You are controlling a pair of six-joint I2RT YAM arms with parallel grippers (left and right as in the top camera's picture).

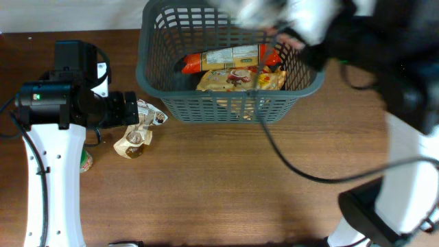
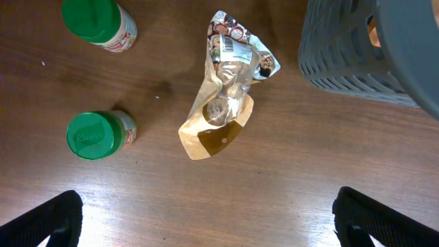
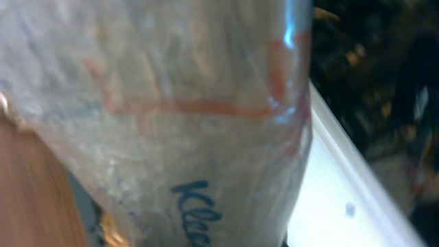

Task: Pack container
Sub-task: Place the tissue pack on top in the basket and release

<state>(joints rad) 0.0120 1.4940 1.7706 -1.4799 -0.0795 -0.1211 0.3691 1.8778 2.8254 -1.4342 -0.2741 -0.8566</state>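
- Spanning every view, the brown wooden table [image 1: 206,192] carries all the things.
- Sitting at the far edge of the table, a little right of centre, the container [image 1: 206,108] is a dark grey basket with slotted walls and a thick rim; one corner of it shows at the top right of the left wrist view [image 2: 343,55].
- The left hand [image 2: 206,209] hangs above the table left of the container, its fingers [image 2: 41,219] spread wide with nothing between them.
- The right hand [image 1: 298,38] is over the far right corner of the container and blurred; it is gripping a clear plastic wrapper.
- A clear plastic wrapper [image 3: 171,103] with red lines and blue lettering fills the right wrist view, close up and blurred.
- Inside the container lie a long red-ended packet [image 1: 230,58] and, nearer the front wall, a yellow packet [image 1: 240,81].
- A crumpled pouch [image 2: 226,96], part clear and part brown, lies flat on the table below the left hand, just left of the container.
- Two green-lidded jars [image 2: 96,20] [image 2: 96,134] stand left of the pouch, apart from each other.
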